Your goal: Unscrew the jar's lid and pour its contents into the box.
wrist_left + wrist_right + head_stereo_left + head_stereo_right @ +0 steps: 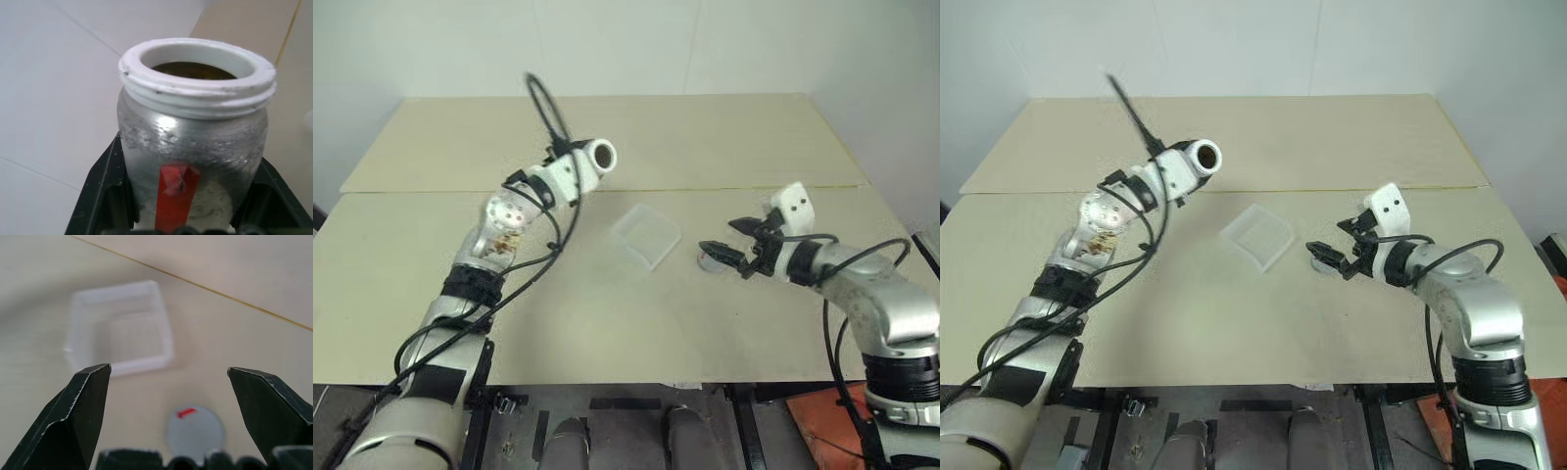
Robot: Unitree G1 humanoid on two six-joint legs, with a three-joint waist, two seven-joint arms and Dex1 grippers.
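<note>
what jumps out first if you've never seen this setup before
The open jar, held up over the table in the left gripper, its mouth showing brownish contents. Its lid lies flat on the table between the right gripper's spread fingers, with the clear box between the two arms.

Lid (195, 432) on table (607, 313), R of box (646, 236)

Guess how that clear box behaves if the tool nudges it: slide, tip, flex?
The box looks thin and translucent, so it is probably very light and likely slides on the smooth table. It sits shallow and wide, so tipping seems unlikely. Its thin walls may flex.
</note>
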